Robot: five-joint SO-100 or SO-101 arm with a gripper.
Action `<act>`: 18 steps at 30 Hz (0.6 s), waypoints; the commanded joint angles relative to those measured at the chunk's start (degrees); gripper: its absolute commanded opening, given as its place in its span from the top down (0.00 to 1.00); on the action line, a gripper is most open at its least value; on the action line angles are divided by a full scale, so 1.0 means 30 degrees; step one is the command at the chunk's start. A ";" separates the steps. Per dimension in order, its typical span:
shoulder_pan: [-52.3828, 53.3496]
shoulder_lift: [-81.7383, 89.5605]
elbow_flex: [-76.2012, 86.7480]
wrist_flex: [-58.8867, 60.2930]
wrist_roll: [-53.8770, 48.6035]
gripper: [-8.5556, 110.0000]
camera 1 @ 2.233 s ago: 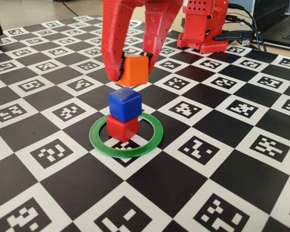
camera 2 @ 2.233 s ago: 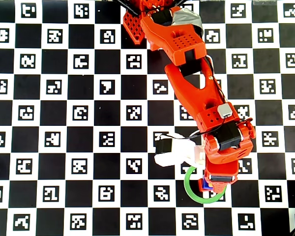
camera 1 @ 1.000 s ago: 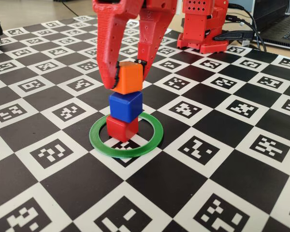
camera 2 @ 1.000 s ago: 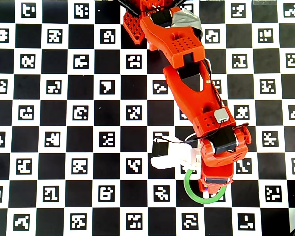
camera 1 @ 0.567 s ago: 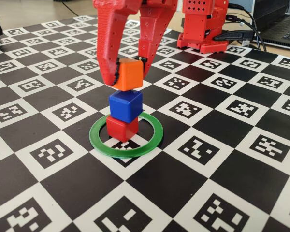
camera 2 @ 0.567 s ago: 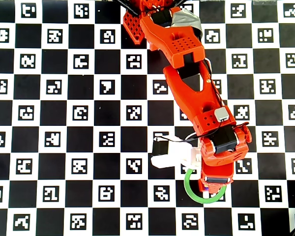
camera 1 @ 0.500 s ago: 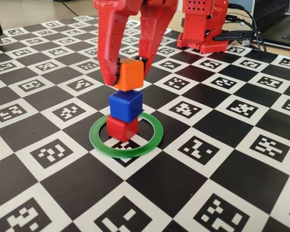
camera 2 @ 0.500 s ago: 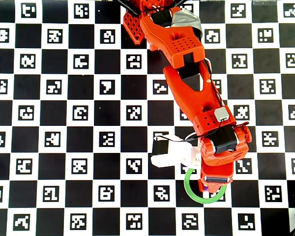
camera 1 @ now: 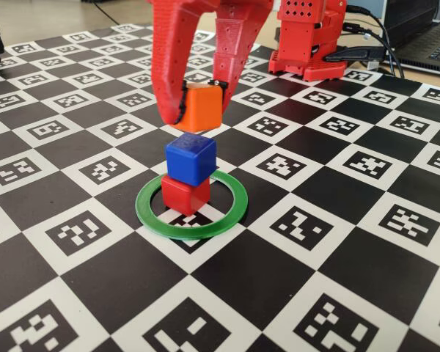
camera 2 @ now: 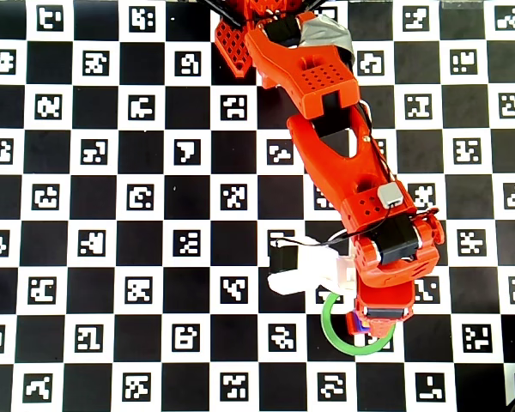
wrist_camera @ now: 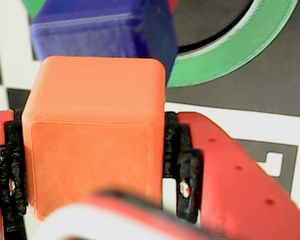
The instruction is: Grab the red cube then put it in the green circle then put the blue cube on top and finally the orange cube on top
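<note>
green circle point(camera 1: 191, 202): red cube point(camera 1: 185, 193), blue cube point(camera 1: 190, 158) stacked | claw point(camera 1: 200, 92): orange cube point(camera 1: 199, 107)

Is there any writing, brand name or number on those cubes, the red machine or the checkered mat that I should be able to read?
None: no words, brands or numbers can be read in any view.
The checkered mat: its white squares carry only black block patterns, not letters or digits.
The orange cube, blue cube, red cube and green circle: plain, unmarked.
The tool and arm: bare red plastic, no label seen.
</note>
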 commanded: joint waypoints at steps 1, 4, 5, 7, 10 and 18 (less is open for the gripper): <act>-0.0264 0.0732 -0.1553 0.0029 0.0146 0.78; -0.0264 0.0703 -0.1553 0.0000 0.0117 0.78; -0.0264 0.0703 -0.1553 -0.0029 0.0088 0.78; -0.0205 0.0703 -0.1553 -0.0029 0.0059 0.78; -0.0117 0.0732 -0.1553 -0.0029 -0.0029 0.78; -0.0029 0.0967 -0.1582 0.0000 0.0029 0.76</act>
